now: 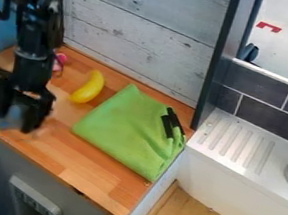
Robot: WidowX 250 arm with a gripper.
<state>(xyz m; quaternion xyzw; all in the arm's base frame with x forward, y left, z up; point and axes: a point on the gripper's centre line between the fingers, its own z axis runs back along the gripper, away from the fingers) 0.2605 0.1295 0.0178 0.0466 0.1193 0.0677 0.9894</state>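
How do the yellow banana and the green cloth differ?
The banana is yellow, slim and gently curved; the cloth is green, flat and roughly four-sided. The cloth covers much more of the counter than the banana does. Both lie on the wooden counter.

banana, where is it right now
In the camera view, the banana lies left of centre on the wooden counter, by the upper-left edge of the green cloth.
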